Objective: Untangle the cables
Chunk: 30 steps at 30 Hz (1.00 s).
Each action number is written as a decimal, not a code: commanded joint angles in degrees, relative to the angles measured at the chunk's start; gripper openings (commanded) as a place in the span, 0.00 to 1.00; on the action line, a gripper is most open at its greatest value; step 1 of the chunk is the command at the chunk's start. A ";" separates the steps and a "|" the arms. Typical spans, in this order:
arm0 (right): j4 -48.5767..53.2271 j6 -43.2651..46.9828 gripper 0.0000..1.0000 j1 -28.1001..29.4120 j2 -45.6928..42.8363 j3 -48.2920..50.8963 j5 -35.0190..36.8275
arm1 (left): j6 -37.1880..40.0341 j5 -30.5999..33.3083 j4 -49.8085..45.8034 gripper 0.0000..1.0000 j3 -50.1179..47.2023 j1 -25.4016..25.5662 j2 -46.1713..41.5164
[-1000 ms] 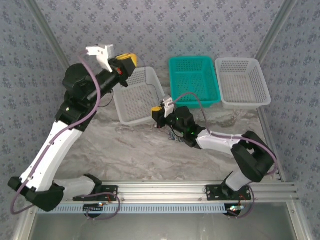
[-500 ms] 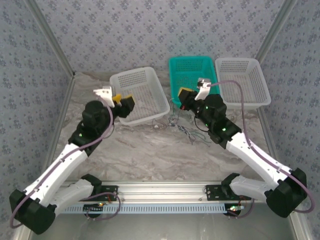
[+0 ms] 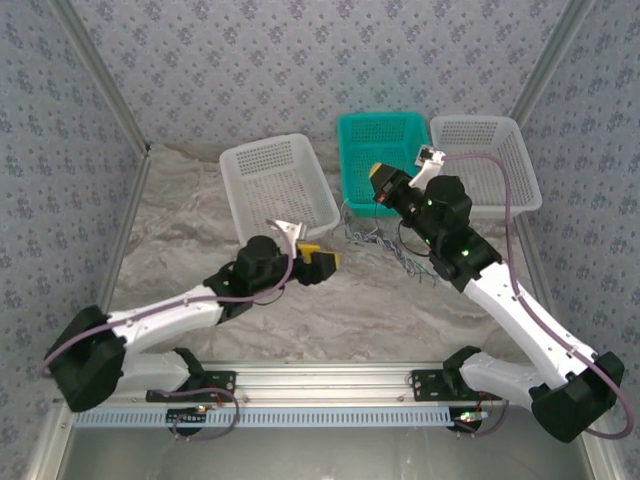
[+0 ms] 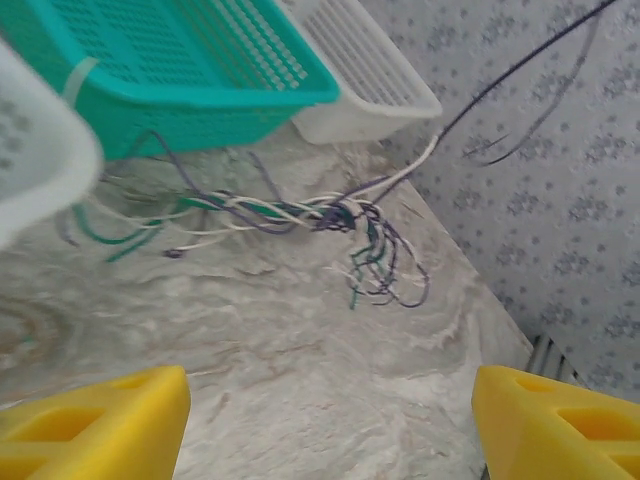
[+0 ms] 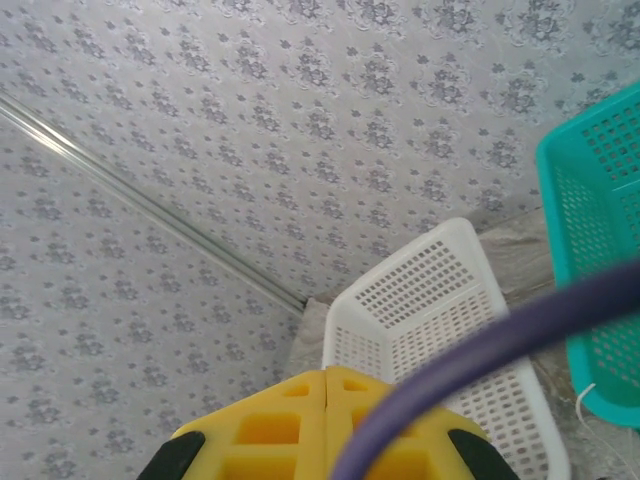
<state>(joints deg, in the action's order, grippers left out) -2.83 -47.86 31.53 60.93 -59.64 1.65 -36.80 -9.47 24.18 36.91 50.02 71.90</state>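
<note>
Left pincer (image 4: pixel 330 430) hung low over the grey marbled tabletop (image 3: pixel 350 315), its two yellow fingers (image 4: pixel 95 425) standing wide apart with nothing between them; ahead of it, well apart from the fingertips, lay the cables (image 4: pixel 345 212), thin maroon, pale whitish-green and dark green strands twisted into one knot on the tabletop; loose ends trailed from the knot to this pincer's left, towards the foot of a teal perforated plastic basket (image 4: pixel 200 60); one dark strand climbed from the knot up and to the right, off the top of the left wrist view, and what held it could not be told; the right pincer (image 3: pixel 381 178) was raised beyond the knot, in front of the teal basket, its fingers pressed together; whether a strand was pinched there could not be told; two white perforated plastic baskets (image 3: pixel 275 180) flanked the teal one.
</note>
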 commanded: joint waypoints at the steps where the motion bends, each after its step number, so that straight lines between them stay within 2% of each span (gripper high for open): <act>1: 0.47 -1.96 0.00 0.32 -1.85 -2.02 -1.35 | -4.37 -2.05 7.40 0.75 4.52 -0.23 5.34; 4: 0.00 -1.49 0.00 0.59 -2.30 -1.97 0.06 | -13.33 -4.67 17.03 0.75 4.85 -0.62 12.46; 8: -0.91 -1.70 0.00 0.81 -2.15 -2.50 -0.17 | -27.73 -4.05 32.47 0.75 4.17 0.44 23.22; 11: -1.28 -1.78 0.00 0.98 -1.86 -2.84 -0.11 | -32.78 -2.66 40.62 0.75 5.71 1.62 30.14; 16: -1.15 -1.97 0.00 1.55 -1.94 -3.28 -1.30 | -36.82 1.62 48.52 0.75 8.23 1.90 37.18; 18: -0.71 -1.54 0.00 1.86 -2.32 -3.35 -1.48 | -37.10 3.69 48.74 0.70 8.53 1.93 37.94; 21: 0.42 -0.72 0.00 2.06 -3.03 -3.41 -1.44 | -36.30 4.41 50.96 0.68 8.34 1.92 37.75; 24: 1.41 -0.03 0.00 2.00 -3.78 -3.30 -0.82 | -34.65 2.79 56.50 0.75 8.03 2.10 37.63; 28: 1.17 0.22 0.00 1.97 -4.06 -3.47 -0.99 | -32.86 -1.94 56.50 0.81 11.12 2.21 38.19; 30: 1.16 0.11 0.00 2.02 -4.04 -3.62 -1.37 | -33.65 -1.33 56.50 0.81 11.97 2.27 39.14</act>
<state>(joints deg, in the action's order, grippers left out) -1.41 -48.45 33.30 57.91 -61.01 0.64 -71.18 -9.02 75.42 46.26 51.88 110.06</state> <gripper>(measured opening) 0.072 0.811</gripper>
